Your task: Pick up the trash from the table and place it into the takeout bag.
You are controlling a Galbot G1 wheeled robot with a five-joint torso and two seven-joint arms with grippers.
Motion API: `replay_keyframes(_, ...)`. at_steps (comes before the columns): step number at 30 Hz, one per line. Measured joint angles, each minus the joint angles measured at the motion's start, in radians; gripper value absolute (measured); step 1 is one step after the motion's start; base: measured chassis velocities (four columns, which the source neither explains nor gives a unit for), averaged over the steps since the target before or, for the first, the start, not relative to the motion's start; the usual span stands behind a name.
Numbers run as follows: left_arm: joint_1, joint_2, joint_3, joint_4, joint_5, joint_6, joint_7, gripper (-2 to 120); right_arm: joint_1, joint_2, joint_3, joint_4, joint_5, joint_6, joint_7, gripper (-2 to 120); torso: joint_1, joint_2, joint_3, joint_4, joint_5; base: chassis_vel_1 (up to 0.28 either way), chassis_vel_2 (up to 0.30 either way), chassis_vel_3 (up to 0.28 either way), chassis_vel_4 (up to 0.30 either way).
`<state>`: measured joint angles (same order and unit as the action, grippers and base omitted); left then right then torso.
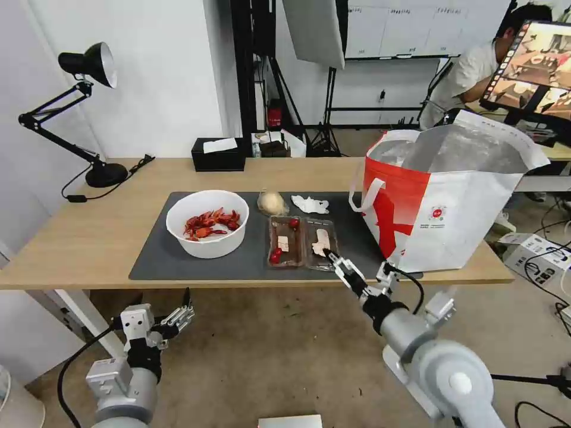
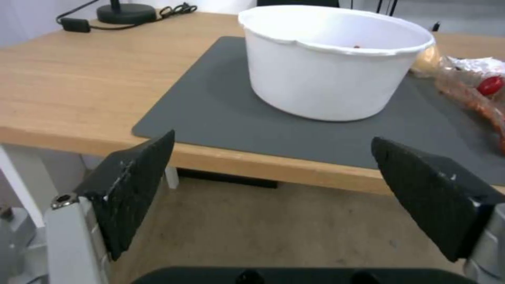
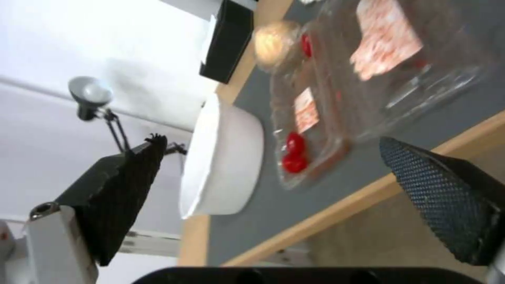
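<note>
head view: a long light-wood table (image 1: 89, 238) carries a dark grey rectangular mat (image 1: 160, 261). on the mat, the white round bowl of red crayfish shells (image 1: 207, 223) sits toward the robot's left; beside it lies the clear plastic clamshell tray with cherry tomatoes (image 1: 302, 242), and beyond the tray lie a beige plastic-wrapped lump (image 1: 272, 203) and a crumpled white tissue (image 1: 310, 204). the large white-and-red takeout bag with silver foil lining (image 1: 452, 202) stands open at the mat's right end. a black tissue box (image 1: 218, 154) and a black desk lamp (image 1: 89, 113) stand behind the mat. the right gripper (image 1: 331, 257) hangs at the mat's near edge, its tip over the tray's near corner, though whether it touches is hard to judge. the left gripper (image 1: 181, 312) waits below the table edge, short of the mat.

left wrist view: the left gripper (image 2: 274, 173) has its fingers spread wide, holding nothing, facing the mat's (image 2: 210, 114) near edge with the bowl (image 2: 326, 75) beyond.

right wrist view: the right gripper (image 3: 274, 173) is spread wide and empty; the tray (image 3: 363, 90) lies on the mat (image 3: 274, 217) just ahead, bowl (image 3: 223, 157) alongside.
</note>
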<state>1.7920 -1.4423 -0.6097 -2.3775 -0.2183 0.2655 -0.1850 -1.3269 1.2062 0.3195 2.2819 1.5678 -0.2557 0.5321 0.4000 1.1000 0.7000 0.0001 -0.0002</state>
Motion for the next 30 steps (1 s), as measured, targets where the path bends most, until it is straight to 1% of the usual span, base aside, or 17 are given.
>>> replay_keyframes(2, 0.004, -0.001, -0.004, -0.001, 0.000, -0.001, 0.000, 100, 0.011, 0.010, -0.010, -0.007, 0.018, 0.012, 0.010, 100, 0.000, 0.000, 0.000, 0.0000, 0.0001, 0.000, 0.000, 0.000, 0.000)
replay_keyframes(5, 0.016, -0.006, -0.011, -0.007, 0.000, -0.004, 0.000, 100, 0.030, 0.049, -0.036, -0.032, 0.063, 0.053, 0.039, 100, 0.000, 0.000, 0.000, -0.0001, 0.0001, 0.000, 0.000, 0.000, 0.000)
replay_keyframes(6, 0.016, -0.006, -0.011, -0.007, 0.000, -0.004, 0.000, 100, 0.030, 0.049, -0.036, -0.032, 0.063, 0.053, 0.039, 100, 0.000, 0.000, 0.000, -0.0001, 0.0001, 0.000, 0.000, 0.000, 0.000)
replay_keyframes(9, 0.020, -0.008, -0.012, -0.007, -0.010, -0.025, -0.001, 100, 0.044, 0.089, -0.054, -0.065, 0.065, 0.090, 0.062, 100, 0.000, 0.000, 0.000, -0.0001, 0.0001, 0.000, 0.000, 0.000, 0.000)
replay_keyframes(14, 0.025, -0.011, -0.016, -0.007, -0.016, -0.029, -0.007, 100, 0.052, 0.135, -0.063, -0.100, 0.058, 0.134, 0.061, 100, 0.000, 0.000, 0.000, -0.0001, 0.0001, 0.000, 0.000, 0.000, 0.000)
replay_keyframes(20, 0.027, -0.011, -0.019, -0.001, -0.016, -0.029, -0.008, 100, 0.063, 0.166, -0.064, -0.137, 0.049, 0.153, 0.054, 100, 0.000, 0.000, 0.000, -0.0001, 0.0002, 0.000, 0.000, 0.000, 0.000)
replay_keyframes(25, 0.027, -0.011, -0.020, 0.009, -0.009, -0.025, -0.017, 100, 0.068, 0.192, -0.078, -0.166, -0.001, 0.164, 0.047, 100, 0.000, 0.000, 0.000, -0.0001, 0.0001, 0.000, 0.000, 0.000, 0.000)
replay_keyframes(30, 0.024, -0.007, -0.021, 0.015, -0.010, -0.022, -0.020, 100, 0.075, 0.214, -0.083, -0.184, -0.015, 0.173, 0.048, 100, 0.000, 0.000, 0.000, -0.0001, 0.0002, 0.000, 0.000, 0.000, 0.000)
